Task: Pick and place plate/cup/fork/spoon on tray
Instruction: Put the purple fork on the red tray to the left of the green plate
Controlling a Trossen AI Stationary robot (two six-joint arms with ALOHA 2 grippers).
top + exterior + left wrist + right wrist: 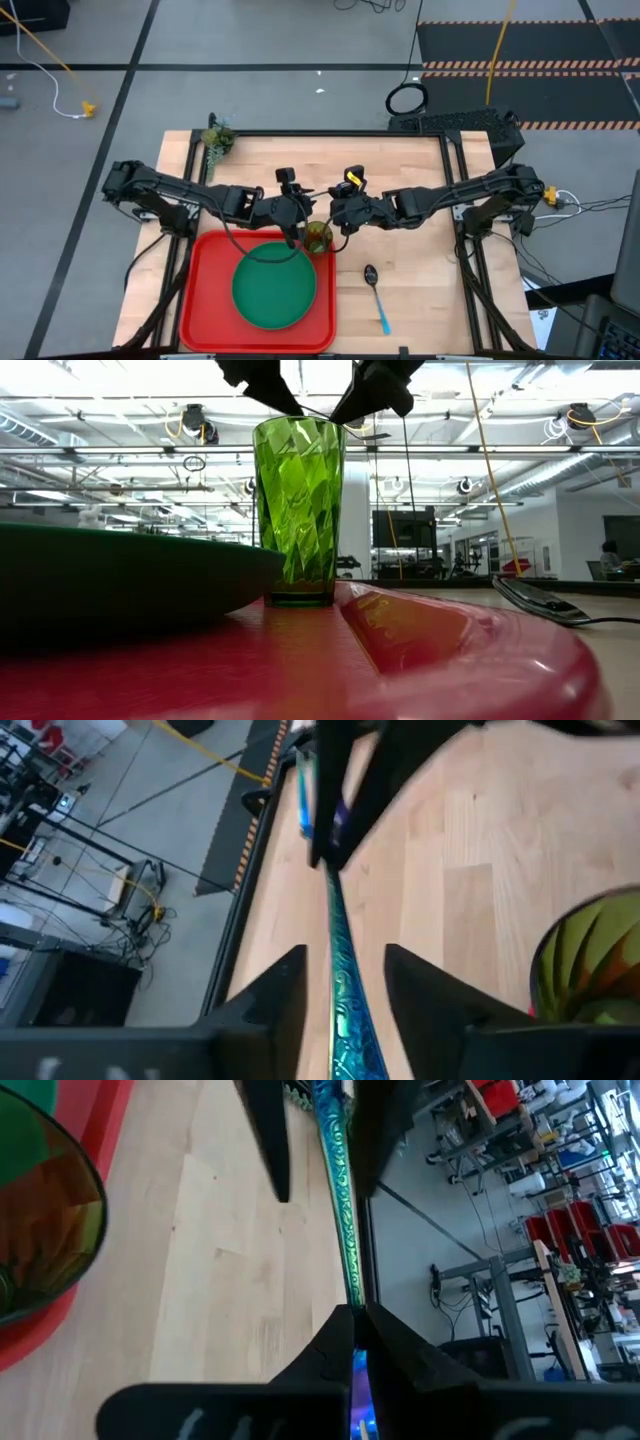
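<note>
The red tray (205, 300) lies at the near left with the green plate (274, 290) flat on it. The green cup (318, 237) stands upright on its base in the tray's far right corner. Just above the cup, both grippers meet at the fork (340, 960). My right gripper (357, 1330) is shut on the fork. My left gripper (345, 990) is open, one finger on either side of the fork's patterned teal shaft, with a gap on both sides. The spoon (376, 296) lies on the bare table to the right of the tray. My right gripper pinches the fork between its two fingers where the teal shaft (353, 1295) ends. It comes from the table's right, slanting a little down, with its fingers along the fork. The fork juts out ahead of the fingers toward my left gripper, lifted clear above the cup.
A leafy green sprig (216, 140) lies at the table's far left corner. Bare wood (420, 230) stretches to the right of the tray and beyond it, around the spoon. Cables and a dark mat lie on the floor past the far edge.
</note>
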